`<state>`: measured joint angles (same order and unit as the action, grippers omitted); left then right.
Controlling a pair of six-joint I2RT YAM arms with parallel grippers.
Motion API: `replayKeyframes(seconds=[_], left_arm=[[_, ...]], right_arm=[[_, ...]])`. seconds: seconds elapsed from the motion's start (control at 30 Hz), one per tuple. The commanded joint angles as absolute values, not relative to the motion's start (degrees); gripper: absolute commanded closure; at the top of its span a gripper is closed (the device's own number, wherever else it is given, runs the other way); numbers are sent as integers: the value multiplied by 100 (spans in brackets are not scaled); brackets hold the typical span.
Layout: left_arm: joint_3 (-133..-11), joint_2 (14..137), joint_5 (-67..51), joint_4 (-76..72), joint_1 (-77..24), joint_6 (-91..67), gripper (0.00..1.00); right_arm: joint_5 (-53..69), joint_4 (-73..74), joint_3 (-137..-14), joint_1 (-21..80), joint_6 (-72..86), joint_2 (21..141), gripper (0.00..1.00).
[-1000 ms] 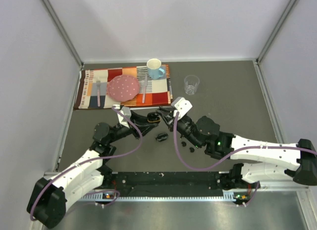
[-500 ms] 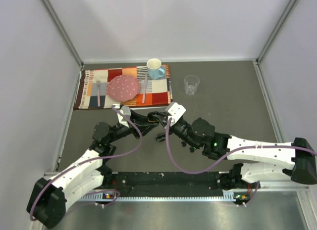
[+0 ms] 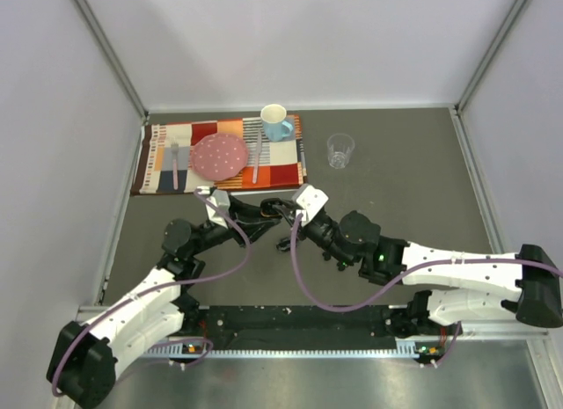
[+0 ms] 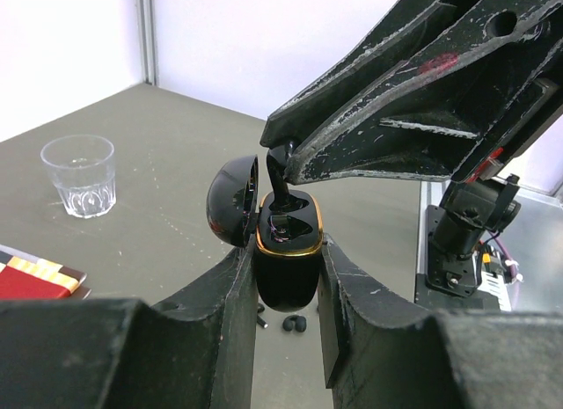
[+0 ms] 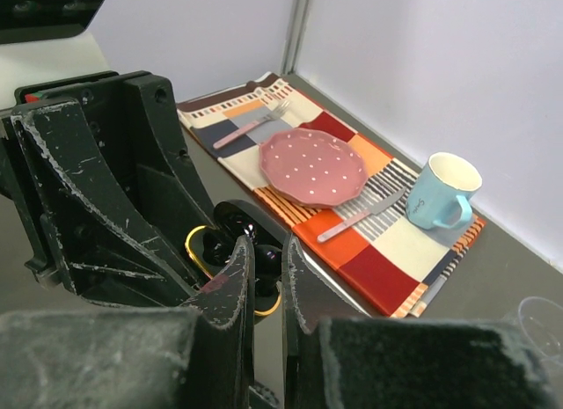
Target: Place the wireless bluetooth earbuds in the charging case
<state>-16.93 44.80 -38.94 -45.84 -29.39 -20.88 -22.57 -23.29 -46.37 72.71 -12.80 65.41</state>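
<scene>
Bright, even diffuse light from above, white walls (image 3: 308, 40) near washed out, only faint soft shadows on the grey table (image 3: 413, 189); top view sharp; both wrist views soft-focused at 6 o'clock, slight sheen on the charging case (image 4: 286, 281).

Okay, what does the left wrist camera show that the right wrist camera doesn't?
Only the left wrist view shows the earbud pinched by the right tool and reaching down into the case, and loose earbuds lying below it. Only the right wrist view shows the pink plate, blue mug and cutlery. Both show the gold-rimmed charging case held in the left tool.
</scene>
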Motion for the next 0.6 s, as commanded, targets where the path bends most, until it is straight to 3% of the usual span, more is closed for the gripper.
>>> replayKeyframes(seconds=[0.0, 0.57], left_arm=[[-1784, 4324, -3762, -5036, -2962, -2004, 100], [-1617, 4236, -3331, -5300, -2971, -1899, 100]], right_arm=[[-2215, -2426, -4517, 7330, -1318, 6495, 100], [-2057, -1942, -4693, 7339, -818, 6478, 100]])
